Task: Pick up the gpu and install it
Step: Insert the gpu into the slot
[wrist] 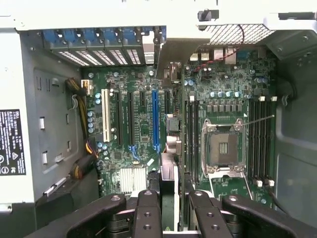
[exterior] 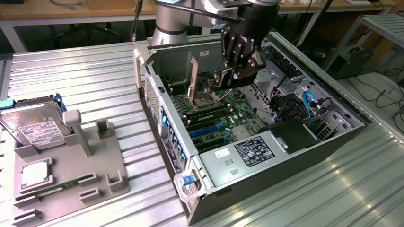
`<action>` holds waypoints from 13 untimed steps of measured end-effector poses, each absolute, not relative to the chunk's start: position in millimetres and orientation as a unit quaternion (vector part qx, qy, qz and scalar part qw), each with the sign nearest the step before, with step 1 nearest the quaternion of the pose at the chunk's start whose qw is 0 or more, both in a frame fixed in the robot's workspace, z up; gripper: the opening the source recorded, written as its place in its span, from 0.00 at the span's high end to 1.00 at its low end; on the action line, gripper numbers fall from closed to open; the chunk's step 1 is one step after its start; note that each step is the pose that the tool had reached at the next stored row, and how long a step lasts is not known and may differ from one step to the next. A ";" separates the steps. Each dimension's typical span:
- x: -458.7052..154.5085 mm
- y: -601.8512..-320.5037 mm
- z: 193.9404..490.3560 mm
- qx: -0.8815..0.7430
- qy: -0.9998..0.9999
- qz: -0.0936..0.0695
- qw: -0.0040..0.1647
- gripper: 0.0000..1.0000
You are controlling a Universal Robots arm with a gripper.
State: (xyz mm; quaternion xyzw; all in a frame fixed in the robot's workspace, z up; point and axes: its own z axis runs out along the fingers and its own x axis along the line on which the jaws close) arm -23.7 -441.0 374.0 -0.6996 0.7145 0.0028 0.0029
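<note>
Pincer (wrist: 168, 210) clamped on gpu (wrist: 169, 144) edge, above motherboard (wrist: 143, 124); judge: keep card upright, square to slot beneath.

You see the gpu (wrist: 169, 173) edge-on, a thin dark card. It stands upright, held up over the green board inside the computer case.

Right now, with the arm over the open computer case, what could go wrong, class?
1. The thin dark circuit card, the gpu, hangs edge-on in the black gripper, slightly off the long blue slot; it may miss and scrape the green motherboard.
2. The open silver processor socket lies uncovered beside the card; a slip could damage it.
</note>
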 end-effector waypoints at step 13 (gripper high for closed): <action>-31.0 -442.7 358.6 -0.700 0.715 0.000 -0.001 0.73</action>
